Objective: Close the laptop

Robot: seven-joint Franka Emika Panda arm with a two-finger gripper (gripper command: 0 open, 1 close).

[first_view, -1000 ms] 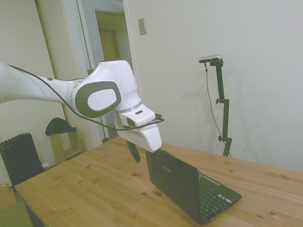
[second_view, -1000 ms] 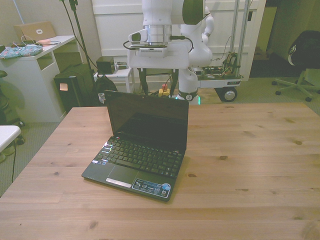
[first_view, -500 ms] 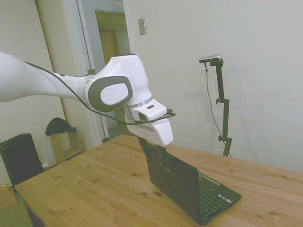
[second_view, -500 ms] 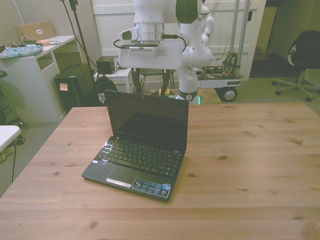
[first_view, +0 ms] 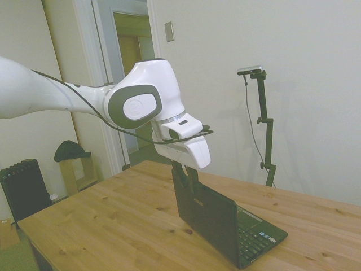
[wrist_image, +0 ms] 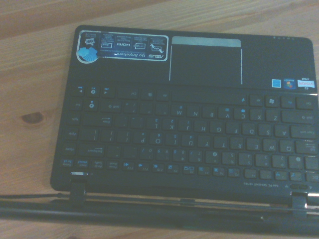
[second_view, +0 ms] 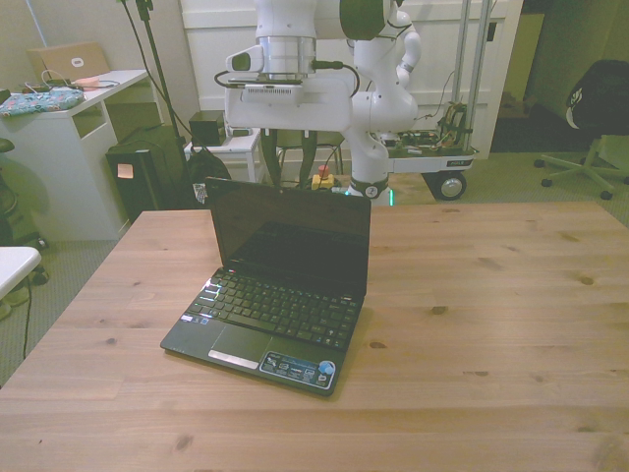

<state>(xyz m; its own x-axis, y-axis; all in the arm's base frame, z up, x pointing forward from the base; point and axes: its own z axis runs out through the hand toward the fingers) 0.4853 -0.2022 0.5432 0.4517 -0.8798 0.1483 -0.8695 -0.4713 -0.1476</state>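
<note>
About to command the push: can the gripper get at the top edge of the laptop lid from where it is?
Probably yes. The gripper hangs at the top edge of the laptop lid, behind it, and nothing stands between them. The lid is upright and the table around it is bare. Whether the fingers already touch the lid cannot be told.

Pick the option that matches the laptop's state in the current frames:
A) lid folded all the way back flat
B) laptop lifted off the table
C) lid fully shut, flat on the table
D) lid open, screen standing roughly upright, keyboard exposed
D. The laptop sits on the wooden table with its dark screen standing roughly upright and the keyboard in plain view, while the hand is above the lid's top edge.
</note>
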